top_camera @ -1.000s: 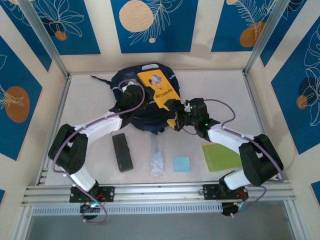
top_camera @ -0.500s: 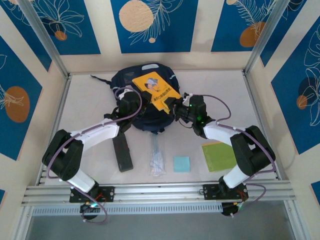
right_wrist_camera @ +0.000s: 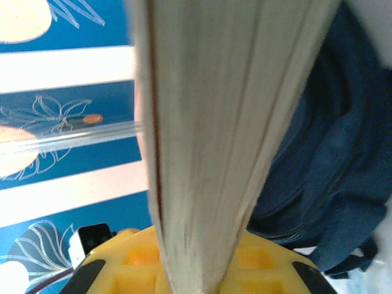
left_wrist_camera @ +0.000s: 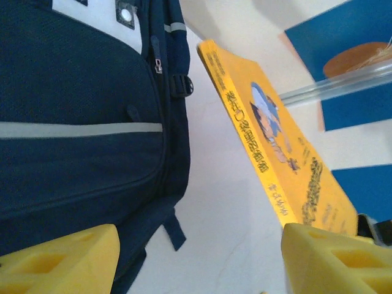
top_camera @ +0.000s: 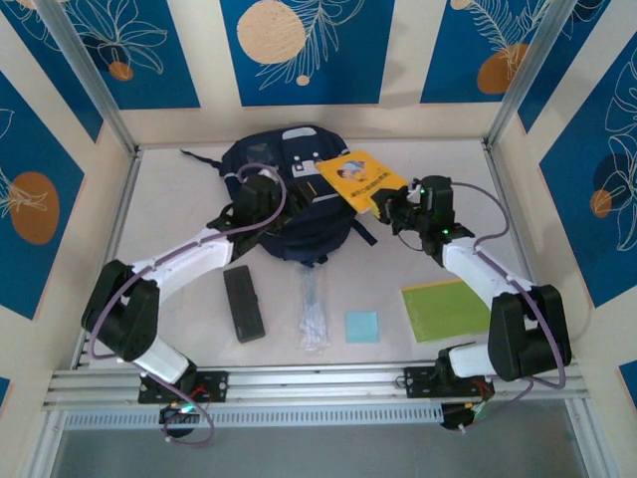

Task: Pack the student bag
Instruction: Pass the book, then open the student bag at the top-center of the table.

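Bright even light; book (right_wrist_camera: 196, 141) blurred up close, student bag (right_wrist_camera: 334, 165) soft behind.

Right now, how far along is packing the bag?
Done: nothing visibly packed. In hand: right fingers grip the yellow book beside the student bag; left fingers open over it. Left: black case, clear packet, blue pad, green folder on the table.
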You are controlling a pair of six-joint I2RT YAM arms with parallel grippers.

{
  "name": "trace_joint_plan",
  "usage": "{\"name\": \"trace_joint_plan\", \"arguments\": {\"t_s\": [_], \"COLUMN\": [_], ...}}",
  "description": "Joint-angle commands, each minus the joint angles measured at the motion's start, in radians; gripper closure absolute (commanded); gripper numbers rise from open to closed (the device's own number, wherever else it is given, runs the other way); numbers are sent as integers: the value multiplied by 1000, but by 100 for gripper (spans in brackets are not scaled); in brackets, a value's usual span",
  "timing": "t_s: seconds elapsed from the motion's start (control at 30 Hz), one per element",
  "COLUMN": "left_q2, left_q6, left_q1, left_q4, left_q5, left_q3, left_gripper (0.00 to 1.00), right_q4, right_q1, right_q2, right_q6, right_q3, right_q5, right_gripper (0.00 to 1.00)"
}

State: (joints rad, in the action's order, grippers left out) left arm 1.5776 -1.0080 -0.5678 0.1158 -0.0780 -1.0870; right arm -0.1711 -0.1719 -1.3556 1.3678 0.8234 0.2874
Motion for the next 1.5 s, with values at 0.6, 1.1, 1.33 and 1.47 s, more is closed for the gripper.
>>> {"name": "trace_joint_plan", "arguments": {"t_s": [0.6,1.1,1.33,1.47], "left_q2": [625,785,743,663], "left_q6": [1076,1146,1118,1056], "left_q1": [44,4,0,6], "left_q4": [-860,-950,-1010,-1043], "left_q5": [-55,189,16,-49], "left_q3": [-790,-805,-861,-959], "left_gripper": [36,51,100,100], "right_q4": [477,475,488,513], "right_q1": [292,307,340,383], "right_q2": [156,167,177,198], "right_q6": [-388,-379,-388,-406], "right_q3": [91,64,62,68], "right_q5": [225,217,208,175], "right_gripper": [100,100,100,100]}}
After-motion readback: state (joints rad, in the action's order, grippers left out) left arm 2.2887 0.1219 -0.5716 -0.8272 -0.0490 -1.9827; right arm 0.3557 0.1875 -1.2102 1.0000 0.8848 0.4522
